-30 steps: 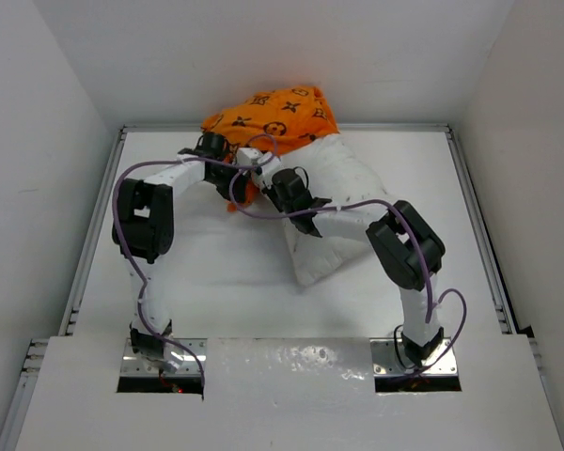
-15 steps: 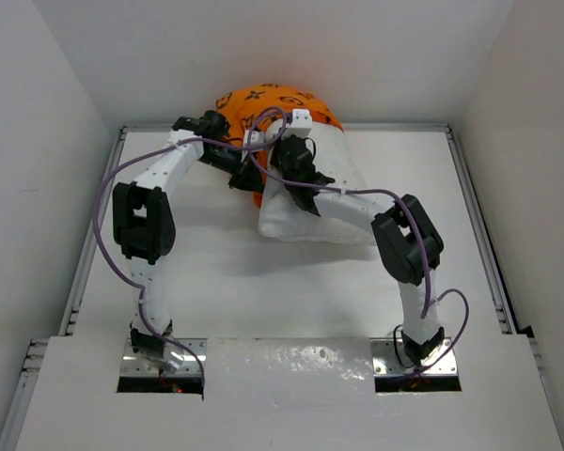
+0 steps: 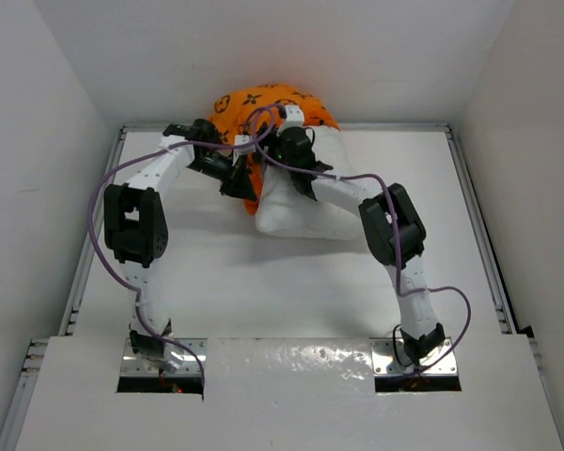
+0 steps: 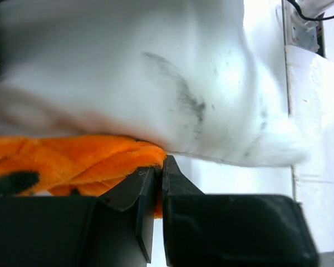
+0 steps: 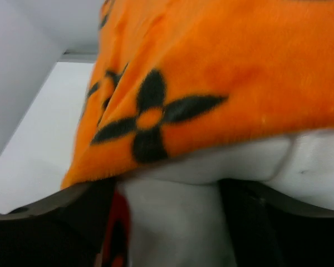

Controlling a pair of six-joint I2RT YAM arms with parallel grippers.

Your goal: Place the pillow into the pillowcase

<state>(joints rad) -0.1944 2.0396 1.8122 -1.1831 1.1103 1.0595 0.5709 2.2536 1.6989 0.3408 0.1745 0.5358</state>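
Table [image 3: 216, 272]: pillowcase [image 3: 273, 103] pinched by left claw [image 4: 160, 164]; pillow [image 3: 301, 211] between spread right claw [image 5: 167, 217].

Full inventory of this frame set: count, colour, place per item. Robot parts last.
pillow: one, white, far middle of the table, far end under the orange fabric
pillowcase: one, orange with dark motifs, at the far edge, over the pillow's far end
table: one, white
cables: two, purple, one along each arm
left arm, right arm: white and black, reaching to the far edge
left claw: shut on the pillowcase edge
right claw: open, pillow between its fingers
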